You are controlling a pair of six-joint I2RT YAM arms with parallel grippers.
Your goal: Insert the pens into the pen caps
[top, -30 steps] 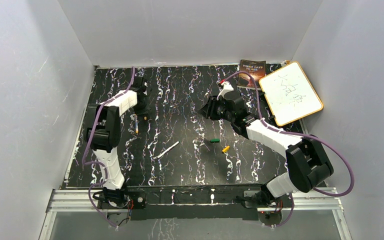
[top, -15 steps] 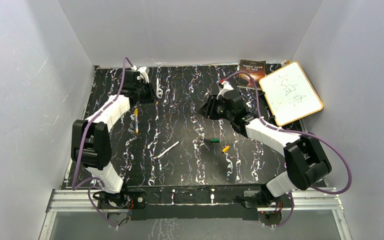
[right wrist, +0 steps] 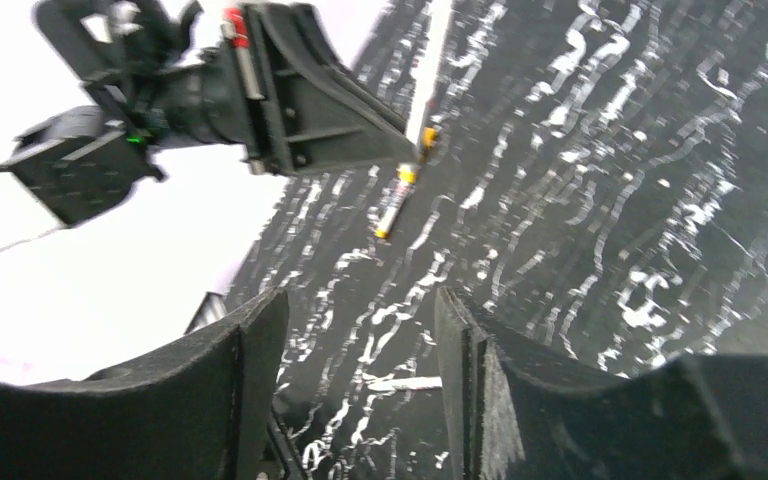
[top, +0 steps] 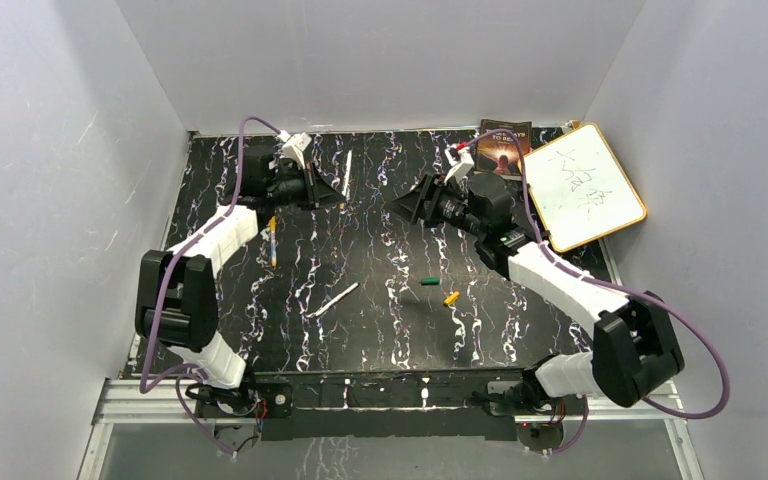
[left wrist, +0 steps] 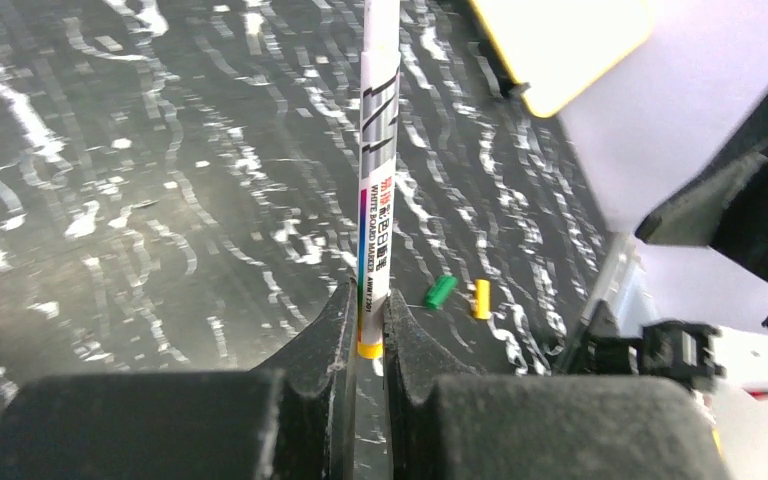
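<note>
One pen (top: 345, 176) is sitting in the left gripper (top: 332, 195), top view; green cap (top: 428, 281) and yellow cap (top: 451, 297) are lying on the table (top: 380, 250). Left wrist: jaws are pinching its end; the barrel seems light, stiff, slippery. Right wrist: right gripper (right wrist: 360, 340) is gaping empty toward it

The left end effector (top: 337, 197), gripping a pen (top: 346, 173), now reaches rightward toward the right end effector (top: 398, 206), whose jaws spread wider.

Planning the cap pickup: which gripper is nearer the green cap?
Right. The right gripper hangs open beyond the green cap; the left gripper, gripping a pen, is farther away, back-left of it.
</note>
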